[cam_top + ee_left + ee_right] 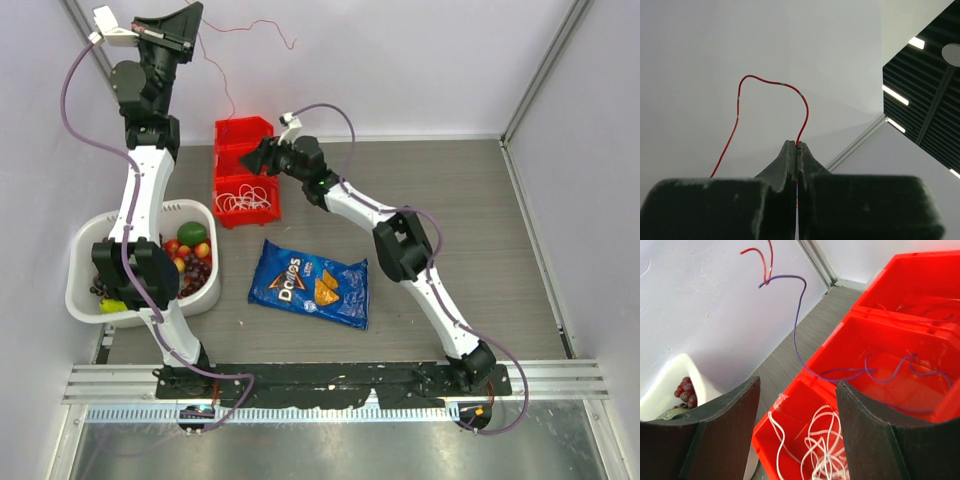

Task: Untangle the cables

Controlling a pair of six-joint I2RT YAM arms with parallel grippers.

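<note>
Surface (450, 250): the red bin (243, 125) stands far and left of centre, where both arms reach it.
Red bin: white cables (245, 200) lie coiled in its nearest compartment. The bluish cable (797, 315) rises out of the middle one.
Left fingers (785, 165): pinched shut on the red cable (771, 81) and raised high at the far left, likely to draw it clear.
Right fingers (720, 430): spread wide and empty above the bin, placed for you to take a strand.
Views: only your right wrist camera shows the red end meeting the bluish cable. The top camera shows the lift's height.
</note>
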